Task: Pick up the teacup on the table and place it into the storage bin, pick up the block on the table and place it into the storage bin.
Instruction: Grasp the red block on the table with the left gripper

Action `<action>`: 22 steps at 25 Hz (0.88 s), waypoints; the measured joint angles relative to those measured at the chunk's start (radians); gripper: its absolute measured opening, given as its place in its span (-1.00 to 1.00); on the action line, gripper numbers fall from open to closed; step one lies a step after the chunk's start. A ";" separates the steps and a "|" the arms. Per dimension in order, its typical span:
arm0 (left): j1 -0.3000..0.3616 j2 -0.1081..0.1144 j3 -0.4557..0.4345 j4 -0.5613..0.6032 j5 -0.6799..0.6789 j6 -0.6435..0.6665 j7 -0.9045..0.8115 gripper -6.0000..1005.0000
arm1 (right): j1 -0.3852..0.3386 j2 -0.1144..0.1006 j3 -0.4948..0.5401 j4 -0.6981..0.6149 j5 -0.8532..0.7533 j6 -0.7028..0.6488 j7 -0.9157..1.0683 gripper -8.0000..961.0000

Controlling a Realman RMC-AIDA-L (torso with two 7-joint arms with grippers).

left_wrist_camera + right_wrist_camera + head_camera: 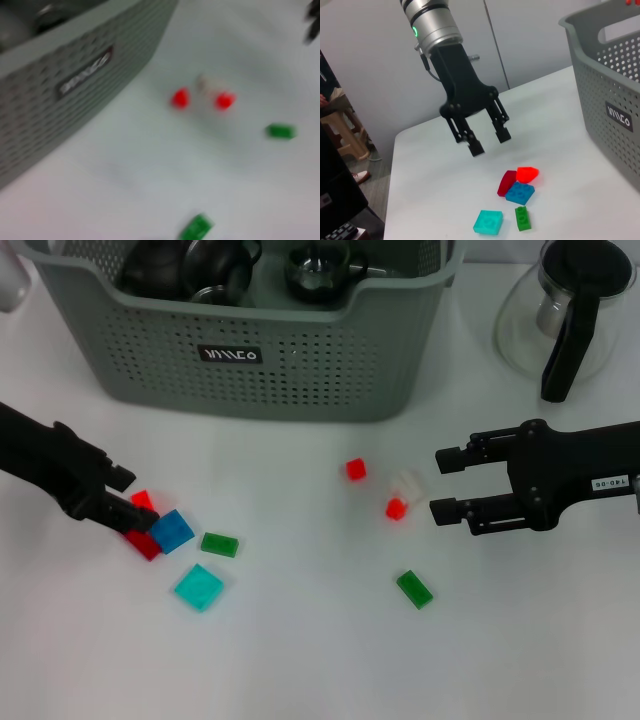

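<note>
While the storage bin (250,360) sits long side across the back of the table (300,640), teacups (320,270) lie inside it. The left gripper (135,502) hangs open over the blue block (172,531). The right gripper (448,483) waits open beside a small red block (396,508).

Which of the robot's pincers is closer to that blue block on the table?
The left. The left pincer hangs open just beside the blue block, by the red pieces. The right pincer is open far across the table, near the small red cubes.
</note>
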 joint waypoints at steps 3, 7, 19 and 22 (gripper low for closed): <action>0.024 -0.059 0.047 0.090 0.094 -0.050 0.006 0.30 | -0.002 -0.001 0.000 0.000 0.000 -0.001 0.001 0.49; 0.071 -0.069 0.201 0.119 0.108 -0.128 -0.058 0.30 | -0.003 0.000 0.000 0.000 0.001 -0.001 0.001 0.49; 0.101 -0.067 0.388 0.126 0.184 -0.202 -0.268 0.07 | -0.004 -0.001 -0.001 0.000 0.000 -0.001 0.001 0.49; 0.104 -0.068 0.402 0.139 0.186 -0.192 -0.343 0.07 | -0.004 -0.001 0.000 0.000 0.000 -0.001 0.001 0.48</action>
